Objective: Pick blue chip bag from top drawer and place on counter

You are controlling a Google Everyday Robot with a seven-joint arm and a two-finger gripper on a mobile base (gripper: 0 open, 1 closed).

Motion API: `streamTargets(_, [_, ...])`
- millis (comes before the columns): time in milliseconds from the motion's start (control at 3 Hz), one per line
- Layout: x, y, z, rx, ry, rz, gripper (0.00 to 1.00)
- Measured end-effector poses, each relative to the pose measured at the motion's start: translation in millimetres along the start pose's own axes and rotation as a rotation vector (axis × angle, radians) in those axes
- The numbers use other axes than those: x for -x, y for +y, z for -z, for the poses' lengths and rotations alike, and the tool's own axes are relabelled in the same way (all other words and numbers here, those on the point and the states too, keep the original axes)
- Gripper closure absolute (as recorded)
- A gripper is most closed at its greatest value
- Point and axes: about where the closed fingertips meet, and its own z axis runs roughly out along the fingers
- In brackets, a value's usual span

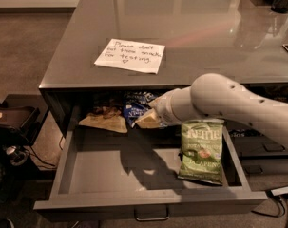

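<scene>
Green chip bag [202, 148], tan snack bag [104, 122] and handwritten note [130, 55].

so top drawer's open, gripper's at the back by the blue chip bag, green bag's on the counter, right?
No: camera view shows the green bag lying in the top drawer, not on the counter. Drawer open, gripper at its back by the blue chip bag: correct.
</scene>
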Motion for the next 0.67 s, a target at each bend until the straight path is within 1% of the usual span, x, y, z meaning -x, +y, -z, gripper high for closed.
streamTargets(333, [21.9, 14.5, 50.8, 0.102, -0.096, 0.026, 1.0])
streamTargets(667, [25.2, 24.8, 93.3, 0.177, -0.127, 0.127, 1.0])
